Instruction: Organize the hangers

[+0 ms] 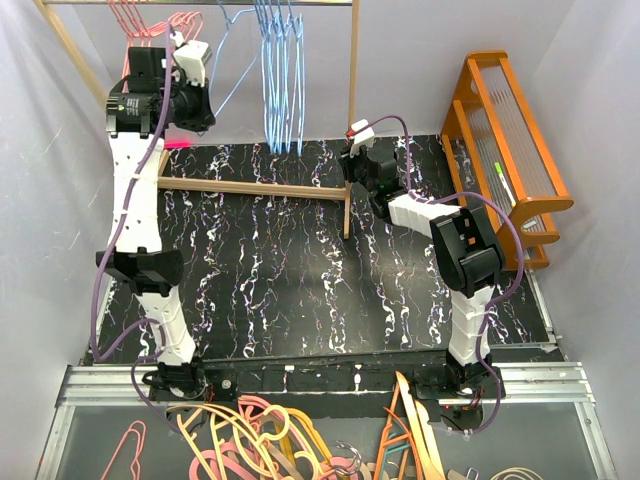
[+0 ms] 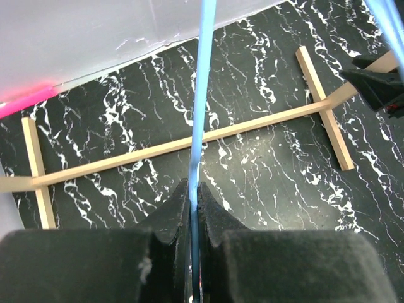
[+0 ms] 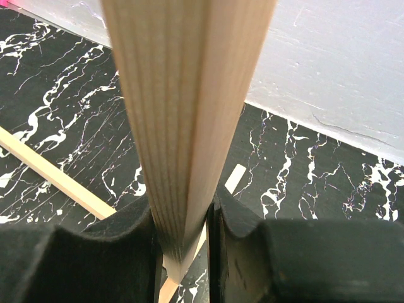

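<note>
My left gripper (image 2: 194,192) is pinching a light, probably springy blue hanger (image 2: 203,95) by its thin, slippery wire, far left; my right gripper (image 3: 183,218) is clamping the rack's upright post (image 3: 183,95).

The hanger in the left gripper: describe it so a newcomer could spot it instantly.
On the wooden rack at the table's far side, pink hangers hang at its left end and light blue hangers bunch near the middle. Between them is one light blue hanger pinched in the left gripper. Unlike the bunch hanging straight down, it slants out leftward.
</note>
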Action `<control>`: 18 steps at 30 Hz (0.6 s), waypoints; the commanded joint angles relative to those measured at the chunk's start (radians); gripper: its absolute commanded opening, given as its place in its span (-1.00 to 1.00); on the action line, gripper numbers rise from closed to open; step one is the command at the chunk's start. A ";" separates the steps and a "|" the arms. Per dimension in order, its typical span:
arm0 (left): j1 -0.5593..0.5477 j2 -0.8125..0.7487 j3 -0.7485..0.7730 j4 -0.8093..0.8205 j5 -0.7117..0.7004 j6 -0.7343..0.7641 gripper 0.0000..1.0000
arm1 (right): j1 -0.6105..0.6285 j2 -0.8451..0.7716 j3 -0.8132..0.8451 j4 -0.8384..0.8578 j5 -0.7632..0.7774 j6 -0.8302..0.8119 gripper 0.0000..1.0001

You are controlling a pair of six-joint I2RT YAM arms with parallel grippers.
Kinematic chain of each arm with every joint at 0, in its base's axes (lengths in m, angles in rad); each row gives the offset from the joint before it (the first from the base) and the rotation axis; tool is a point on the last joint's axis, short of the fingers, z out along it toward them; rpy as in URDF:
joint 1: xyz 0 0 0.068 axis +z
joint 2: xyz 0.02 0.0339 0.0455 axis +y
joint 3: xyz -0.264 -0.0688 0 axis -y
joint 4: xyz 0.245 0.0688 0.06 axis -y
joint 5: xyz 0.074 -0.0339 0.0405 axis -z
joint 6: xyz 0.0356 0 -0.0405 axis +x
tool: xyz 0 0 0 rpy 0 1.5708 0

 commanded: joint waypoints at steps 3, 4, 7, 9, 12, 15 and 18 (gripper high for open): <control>-0.111 0.026 0.076 0.034 -0.054 0.016 -1.00 | 0.034 -0.023 0.024 -0.036 -0.105 -0.065 -0.85; -0.125 0.028 0.076 0.036 -0.061 0.018 -1.00 | 0.035 -0.022 0.026 -0.036 -0.107 -0.064 -0.85; -0.146 0.027 0.064 0.037 -0.098 0.021 -0.82 | 0.036 -0.016 0.031 -0.039 -0.111 -0.057 -0.64; -0.147 0.016 0.040 0.042 -0.147 0.033 -0.24 | 0.036 -0.013 0.034 -0.040 -0.120 -0.057 0.05; -0.144 -0.016 -0.030 0.059 -0.304 0.060 0.56 | 0.035 -0.011 0.040 -0.039 -0.112 -0.059 0.96; -0.103 -0.068 -0.119 0.060 -0.384 0.066 0.94 | 0.027 -0.009 0.045 -0.033 -0.101 -0.046 0.97; -0.020 -0.144 -0.206 0.049 -0.355 0.044 0.94 | 0.008 -0.007 0.052 -0.043 -0.121 -0.012 0.97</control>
